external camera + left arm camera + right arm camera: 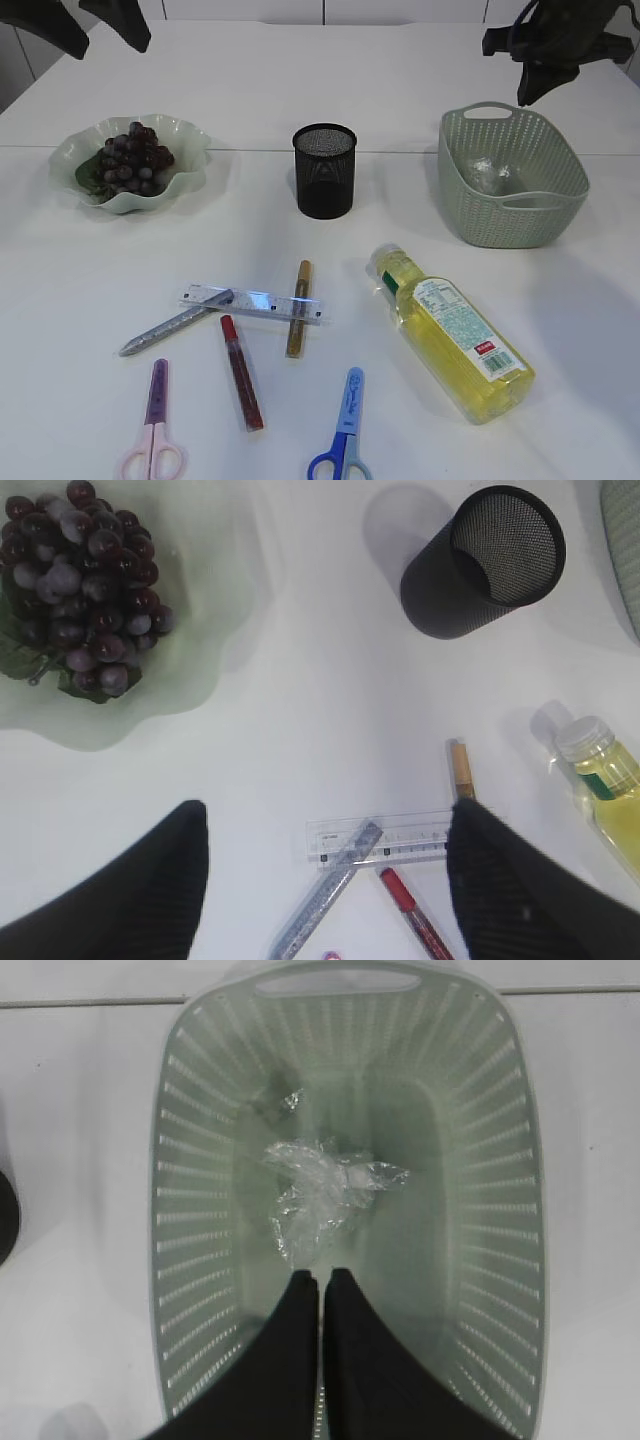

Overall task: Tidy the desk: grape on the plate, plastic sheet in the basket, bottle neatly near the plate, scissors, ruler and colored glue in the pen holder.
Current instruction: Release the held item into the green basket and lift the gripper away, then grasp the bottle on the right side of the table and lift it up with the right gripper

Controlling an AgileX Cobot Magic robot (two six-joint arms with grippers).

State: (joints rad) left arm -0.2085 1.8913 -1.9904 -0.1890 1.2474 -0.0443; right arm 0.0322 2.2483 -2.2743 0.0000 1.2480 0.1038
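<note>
The right fingers (322, 1290) are pressed together, empty, above the basket (190, 1160); the plastic sheet (325, 1195) lies on its floor just beyond their tips. The left fingers (190, 825) stand wide apart, holding nothing, over the worktop (300, 710). Between them lie the ruler (385, 842) and glue sticks (325, 900); beyond, grapes (80, 580) on the plate (215, 610) to the left, pen holder (485, 565) to the right, bottle (605, 780) at far right.

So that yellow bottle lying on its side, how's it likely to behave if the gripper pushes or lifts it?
The bottle lies on its side and looks rounded, so a sideways push may roll it. It appears nearly full of yellow liquid, so it is probably heavy for its size. Its clear plastic looks smooth, so it could slip in a loose grip.
</note>
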